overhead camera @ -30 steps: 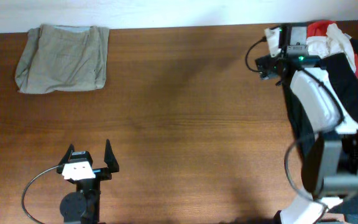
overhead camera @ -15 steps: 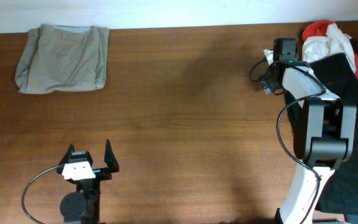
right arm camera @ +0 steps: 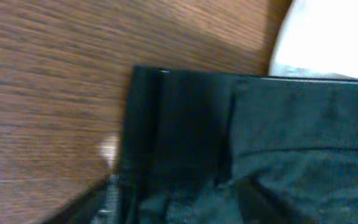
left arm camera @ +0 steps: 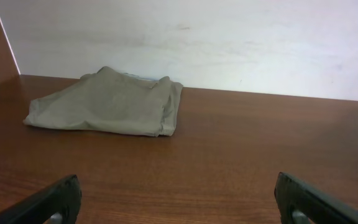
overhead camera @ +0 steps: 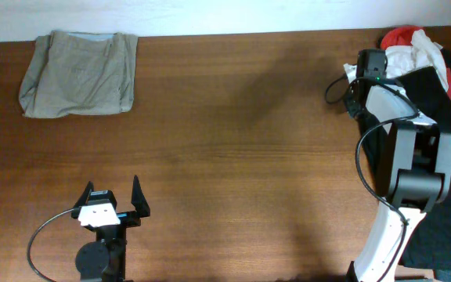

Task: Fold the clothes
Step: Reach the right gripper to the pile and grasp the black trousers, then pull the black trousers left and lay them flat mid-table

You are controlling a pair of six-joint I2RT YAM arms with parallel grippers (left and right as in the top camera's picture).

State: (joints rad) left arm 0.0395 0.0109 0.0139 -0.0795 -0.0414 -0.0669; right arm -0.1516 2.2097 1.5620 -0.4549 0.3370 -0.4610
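A large black garment (overhead camera: 447, 117) lies at the table's right edge, with a white garment (overhead camera: 413, 53) and a red one (overhead camera: 400, 35) bunched at its far end. A folded khaki garment (overhead camera: 79, 74) lies at the far left; it also shows in the left wrist view (left arm camera: 114, 102). My right gripper (overhead camera: 369, 72) is at the black garment's left edge. In the right wrist view its fingers (right arm camera: 179, 208) are spread, one over the wood and one over the black waistband (right arm camera: 229, 124). My left gripper (overhead camera: 113, 200) is open and empty near the front edge.
The brown wooden table (overhead camera: 233, 141) runs to a white wall (left arm camera: 229, 37) at the back. The right arm's white and grey links (overhead camera: 402, 157) lie over the black garment. A grey cable (overhead camera: 41, 235) loops beside the left arm.
My right wrist has come down toward the table and shifted a little right, onto the black garment's left edge. The left arm and the khaki garment have not moved.
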